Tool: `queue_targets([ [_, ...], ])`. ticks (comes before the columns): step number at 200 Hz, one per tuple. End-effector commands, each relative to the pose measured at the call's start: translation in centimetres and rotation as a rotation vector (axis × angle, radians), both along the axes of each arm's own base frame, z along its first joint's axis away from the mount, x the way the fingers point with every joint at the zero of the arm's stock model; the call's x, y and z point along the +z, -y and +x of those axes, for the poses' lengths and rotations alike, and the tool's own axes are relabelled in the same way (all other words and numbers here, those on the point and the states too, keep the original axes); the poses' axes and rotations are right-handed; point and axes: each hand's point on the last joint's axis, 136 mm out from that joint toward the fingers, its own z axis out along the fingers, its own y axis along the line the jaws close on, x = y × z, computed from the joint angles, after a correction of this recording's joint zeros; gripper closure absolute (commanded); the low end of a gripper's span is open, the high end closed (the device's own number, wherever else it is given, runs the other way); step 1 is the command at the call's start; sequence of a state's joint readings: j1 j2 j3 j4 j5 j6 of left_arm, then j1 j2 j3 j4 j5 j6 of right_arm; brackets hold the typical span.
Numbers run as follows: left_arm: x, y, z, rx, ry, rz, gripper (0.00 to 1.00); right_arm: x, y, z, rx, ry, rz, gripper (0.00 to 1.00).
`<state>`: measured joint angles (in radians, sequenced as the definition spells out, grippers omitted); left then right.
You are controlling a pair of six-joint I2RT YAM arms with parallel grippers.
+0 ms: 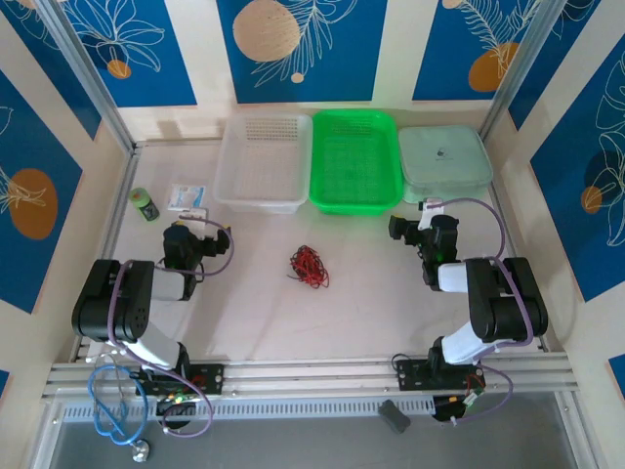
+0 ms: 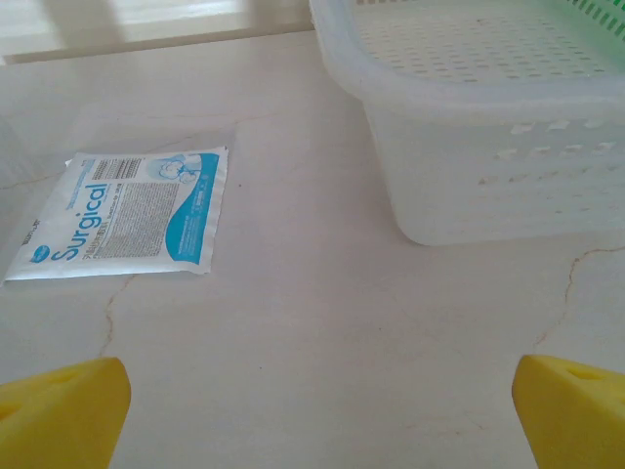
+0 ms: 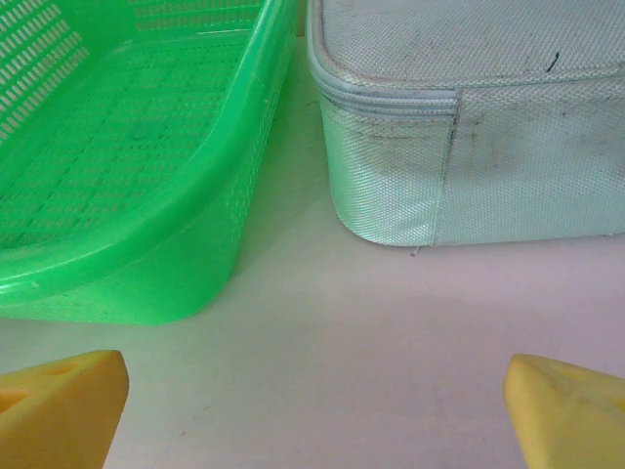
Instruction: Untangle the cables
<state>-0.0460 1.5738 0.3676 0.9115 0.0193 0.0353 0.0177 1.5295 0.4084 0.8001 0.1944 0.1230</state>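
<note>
**A:** Where is the tangle?

**B:** The cables (image 1: 309,266) lie as a small red-and-black clump mid-table (image 1: 381,313), between the two arms and well apart from both, in front of the green basket (image 1: 354,161).

**A:** How will it handle?

**B:** Light and limp, I judge. Thin wires bend easily and snag on one another, and a hard tug would likely tighten the knot. I'd pinch a loose loop at the clump's edge, pin the body with the other arm, and ease them apart.

**A:** And the pincers?

**B:** The left gripper (image 2: 312,415) stands wide, its yellow tips at the picture's far corners with nothing between them. The right gripper (image 3: 312,415) is the same.

**A:** What do the views add to each other?

**B:** Overhead places the clump, though its strands are too small to trace. The left wrist reads a printed packet (image 2: 127,210) beside the white basket (image 2: 488,147). The right wrist gives the narrow gap between the green basket and a grey zip case (image 3: 469,127).
</note>
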Motion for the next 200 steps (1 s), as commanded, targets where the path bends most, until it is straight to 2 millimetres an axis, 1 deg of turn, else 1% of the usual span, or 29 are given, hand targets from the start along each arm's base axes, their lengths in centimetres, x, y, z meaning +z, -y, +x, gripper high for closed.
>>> queue_targets([
  [1, 1.2, 0.2, 0.5, -0.017, 0.039, 0.001, 0.0, 0.8, 0.1, 0.2, -0.003, 0.032, 0.008, 0.01],
  [140, 1.2, 0.2, 0.6, -0.016, 0.039, -0.001, 0.0, 0.8, 0.1, 0.2, -0.001, 0.031, 0.011, 0.01],
  [149, 1.2, 0.0, 0.5, -0.007, 0.041, 0.003, 0.0, 0.9, 0.1, 0.1, 0.002, 0.035, 0.015, 0.01],
  [157, 1.4, -0.7, 0.6, 0.041, 0.043, 0.005, 0.0, 1.0, 0.1, 0.0, 0.004, 0.042, 0.021, 0.01],
  [167, 2.2, -1.8, 0.5, 0.11, 0.049, 0.003, 0.0, 1.4, 0.9, -0.1, -0.042, 0.052, 0.027, 0.01],
  [173, 2.5, -2.0, 0.3, 0.12, 0.04, 0.006, 0.0, 1.7, 1.3, -0.3, -0.07, 0.047, 0.032, 0.01],
  [185, 4.1, -2.2, -0.1, 0.132, 0.049, 0.013, 0.0, 2.9, 1.6, -0.5, -0.085, 0.057, 0.025, 0.01],
  [192, 5.1, -2.7, -0.3, 0.162, 0.052, 0.018, 0.0, 3.6, 2.3, -0.7, -0.131, 0.027, 0.016, 0.01],
  [200, 6.8, -3.4, -0.8, 0.21, 0.073, -0.003, 0.0, 5.0, 3.1, -0.7, -0.191, 0.003, 0.025, 0.0],
])
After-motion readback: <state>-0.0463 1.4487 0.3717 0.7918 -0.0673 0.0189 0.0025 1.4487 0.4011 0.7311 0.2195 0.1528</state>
